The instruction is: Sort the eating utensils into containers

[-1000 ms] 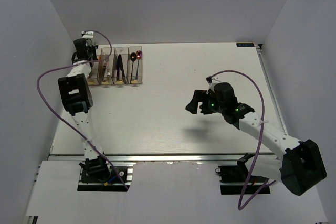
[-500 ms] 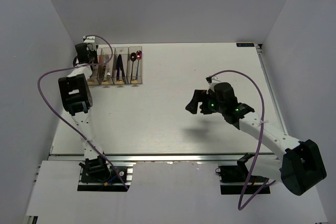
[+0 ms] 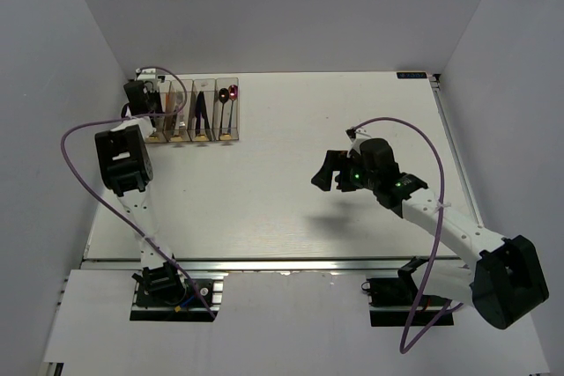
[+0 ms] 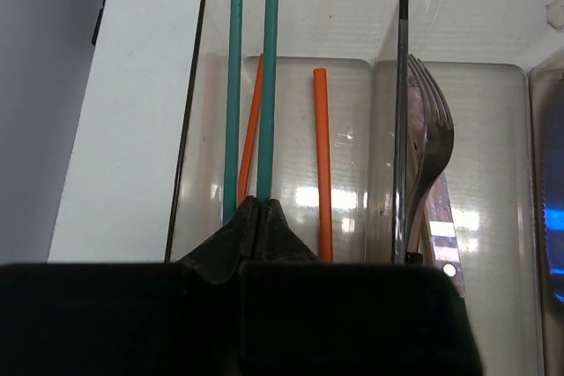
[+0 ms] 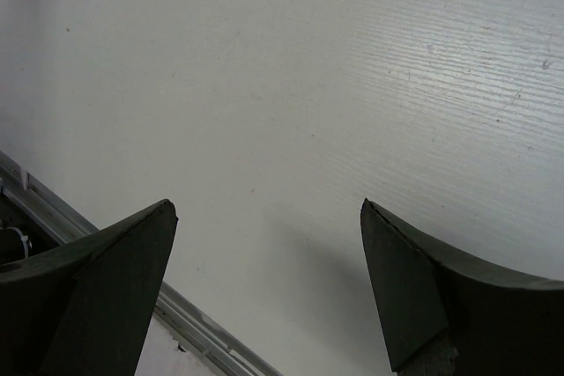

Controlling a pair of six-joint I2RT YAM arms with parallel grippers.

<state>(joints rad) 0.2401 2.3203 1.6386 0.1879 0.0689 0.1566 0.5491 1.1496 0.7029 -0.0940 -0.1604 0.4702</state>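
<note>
Left arm at the containers, green chopsticks in its grip

My left gripper (image 4: 256, 210) is clenched on two green chopsticks (image 4: 268, 85), holding them over the leftmost bin (image 4: 189, 173) of the containers (image 3: 203, 114) at the table's far left. Two orange chopsticks (image 4: 321, 165) already lie in that bin, and a silver fork (image 4: 432, 143) lies in the bin to its right. My right gripper (image 5: 266, 209) hangs spread wide and empty over the bare table (image 5: 308, 59), well apart from the containers.
</note>
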